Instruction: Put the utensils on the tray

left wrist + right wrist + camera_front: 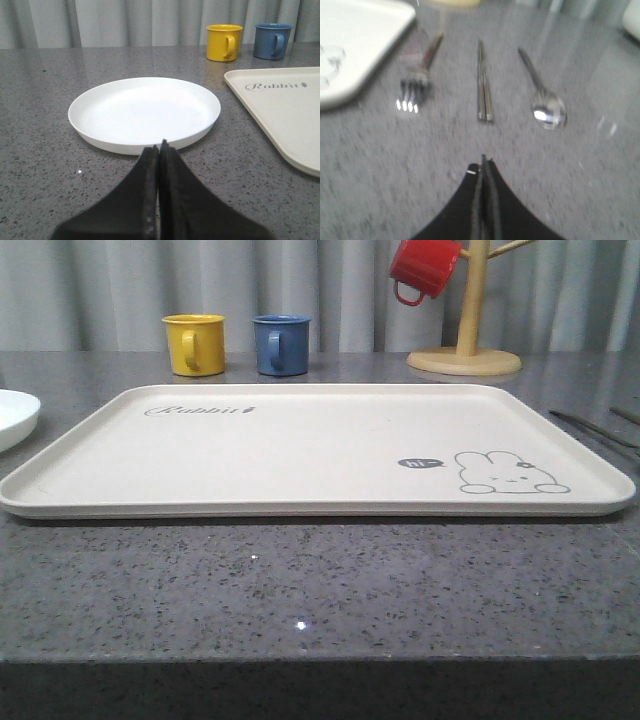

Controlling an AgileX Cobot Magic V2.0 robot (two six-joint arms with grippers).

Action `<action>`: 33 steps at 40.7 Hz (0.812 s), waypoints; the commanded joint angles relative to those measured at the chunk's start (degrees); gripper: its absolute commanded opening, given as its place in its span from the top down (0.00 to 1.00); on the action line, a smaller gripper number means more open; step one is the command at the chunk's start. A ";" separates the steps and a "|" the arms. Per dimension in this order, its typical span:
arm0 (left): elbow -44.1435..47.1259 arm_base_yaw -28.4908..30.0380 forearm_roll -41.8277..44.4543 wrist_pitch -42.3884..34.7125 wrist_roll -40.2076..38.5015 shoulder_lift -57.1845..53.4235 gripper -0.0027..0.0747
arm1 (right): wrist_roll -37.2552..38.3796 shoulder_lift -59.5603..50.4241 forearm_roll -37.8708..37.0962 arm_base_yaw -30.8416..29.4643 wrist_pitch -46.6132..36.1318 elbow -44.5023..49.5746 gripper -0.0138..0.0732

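The cream tray with its rabbit drawing lies bare across the middle of the grey counter. A white plate rests left of it, and my left gripper hovers shut just short of the plate's near rim, holding nothing. Right of the tray lie a fork, a pair of chopsticks and a spoon, side by side on the counter. My right gripper is shut and empty, a short way before the chopsticks' tips. The plate's edge and thin utensil handles show in the front view.
A yellow mug and a blue mug stand behind the tray. At the back right a wooden mug tree carries a red mug. Curtains close off the back, and the counter's front edge runs below the tray.
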 commanded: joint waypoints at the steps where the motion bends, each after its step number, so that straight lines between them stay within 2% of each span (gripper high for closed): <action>1: 0.06 0.17 -0.44 -5.14 -0.36 -1.36 0.99 | -0.37 -1.11 3.32 -0.30 -11.49 -0.81 0.92; 7: 0.06 0.17 -0.44 -5.22 -0.36 -1.36 0.99 | -0.37 -1.11 5.32 -0.30 -18.55 -0.81 0.92; 12: 0.06 0.17 -0.44 -7.94 -0.36 -1.36 0.99 | -0.37 -1.11 5.27 -0.30 -20.24 -0.81 0.92; 20: -1.11 0.17 -0.44 -22.19 -0.36 -1.36 0.99 | -0.24 -1.11 5.57 -0.30 -22.64 -1.31 0.92; 25: -6.56 0.17 -0.44 -18.84 -0.36 -0.34 0.99 | 0.11 -1.11 7.24 -0.30 -15.72 -6.25 0.92; 30: -13.67 0.17 0.68 -11.42 -0.36 4.03 0.99 | 0.11 0.50 7.29 -0.30 -4.36 -15.04 0.92; 33: -18.53 0.17 0.94 -6.70 -0.25 8.46 0.99 | 0.11 3.04 7.30 -0.30 -0.33 -20.15 0.92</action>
